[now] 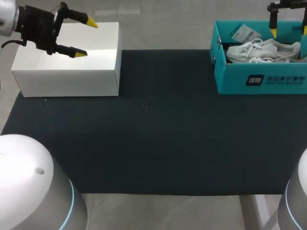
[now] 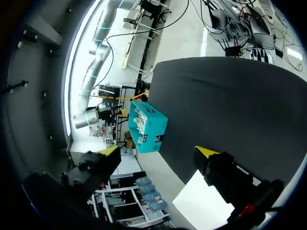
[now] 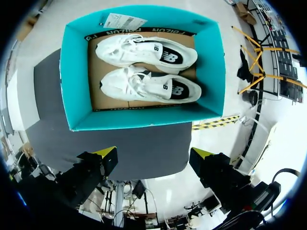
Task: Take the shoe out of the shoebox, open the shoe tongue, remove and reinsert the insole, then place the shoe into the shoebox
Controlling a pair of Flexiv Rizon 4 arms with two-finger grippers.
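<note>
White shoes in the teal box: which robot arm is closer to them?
Right. The right arm hangs above their teal shoebox; the left arm is across the table, over the white box.

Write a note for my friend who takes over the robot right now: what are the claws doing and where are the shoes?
Left claw: open, empty, over the white box.
Right claw: open, empty, above the teal shoebox, touching nothing.
Two white shoes lie side by side inside the shoebox.
Done: nothing yet.
Left: take one shoe out, open the tongue, pull the insole and put it back, return the shoe.
</note>
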